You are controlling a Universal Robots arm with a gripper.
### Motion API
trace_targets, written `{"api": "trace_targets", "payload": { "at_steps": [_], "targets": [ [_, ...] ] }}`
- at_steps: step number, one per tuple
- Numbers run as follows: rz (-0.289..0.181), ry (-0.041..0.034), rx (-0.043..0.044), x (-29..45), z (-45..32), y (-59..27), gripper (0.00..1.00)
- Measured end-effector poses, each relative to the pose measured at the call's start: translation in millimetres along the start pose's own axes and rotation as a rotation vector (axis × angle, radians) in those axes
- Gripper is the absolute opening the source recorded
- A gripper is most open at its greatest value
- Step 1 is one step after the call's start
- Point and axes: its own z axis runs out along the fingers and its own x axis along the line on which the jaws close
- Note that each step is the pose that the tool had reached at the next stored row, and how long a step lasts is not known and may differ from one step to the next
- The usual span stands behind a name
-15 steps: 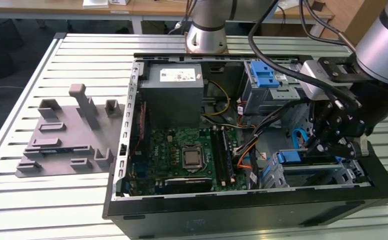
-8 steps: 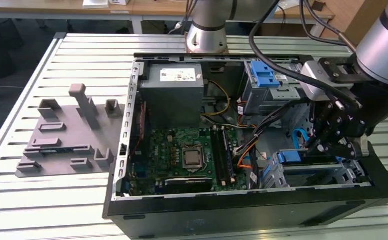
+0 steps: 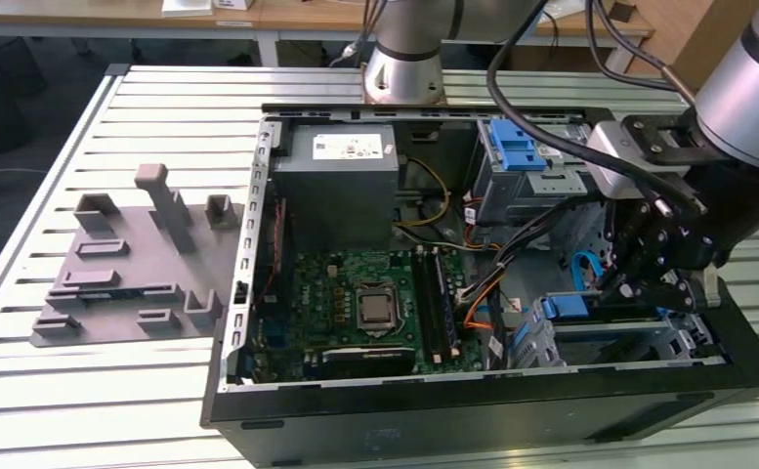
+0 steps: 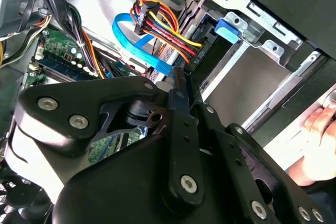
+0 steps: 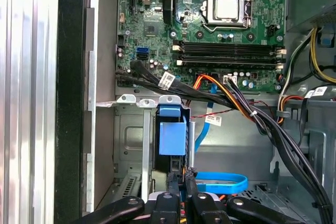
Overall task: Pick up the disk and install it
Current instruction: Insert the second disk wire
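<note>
In the exterior view, the open computer case (image 3: 484, 410) is lying on a slatted table (image 3: 40, 391). The gripper (image 3: 627, 288) is reaching down inside the case on the exterior view's right, by the low drive bay (image 3: 613, 327). A grey holder plate (image 3: 132, 264) is sitting on the table, right beside the case.

In the second wrist view, the gripper (image 4: 176, 77) is filling the front, with its two fingers (image 4: 181, 124) pressed close together. Coloured wires (image 4: 163, 24) and a blue flat cable (image 4: 136, 40) are hanging just beyond it. A person's hand (image 4: 317, 135) is showing at the side.

In the first wrist view, the disk (image 5: 171, 137) is sitting inside the metal bay, blue frame showing. The gripper (image 5: 181, 184) is just beside the disk's near end, tips nearly shut. I cannot tell if it is touching the disk. The green board (image 5: 210, 24) is lying beyond.
</note>
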Motion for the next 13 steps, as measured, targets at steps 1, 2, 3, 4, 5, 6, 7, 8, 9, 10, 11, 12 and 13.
{"api": "trace_targets", "payload": {
  "at_steps": [1,2,3,4,5,6,7,8,9,10,11,12,13],
  "targets": [
    [0.000,0.0001,0.0000,0.1,0.2,0.0,0.16],
    [0.000,0.0000,0.0000,0.2,0.4,-0.1,0.16],
    [0.000,0.0000,-0.0001,0.3,0.5,-0.1,0.16],
    [0.000,0.0001,0.0000,0.3,0.7,-0.1,0.16],
    [0.000,0.0000,0.0000,0.4,0.9,-0.1,0.16],
    [0.000,0.0000,0.0000,0.5,1.2,-0.1,0.16],
    [0.000,0.0000,0.0000,0.6,1.5,-0.1,0.16],
    [0.000,-0.0002,-0.0001,0.8,1.9,-0.2,0.16],
    [0.000,-0.0002,0.0000,1.0,2.4,-0.2,0.16],
    [0.000,0.0000,0.0000,1.0,2.5,-0.3,0.16],
    [0.000,0.0001,-0.0001,1.1,2.5,-0.3,0.16],
    [0.000,0.0002,0.0000,1.1,2.7,-0.4,0.16],
    [0.000,0.0000,-0.0001,1.2,3.0,-0.5,0.16]
  ]
}}
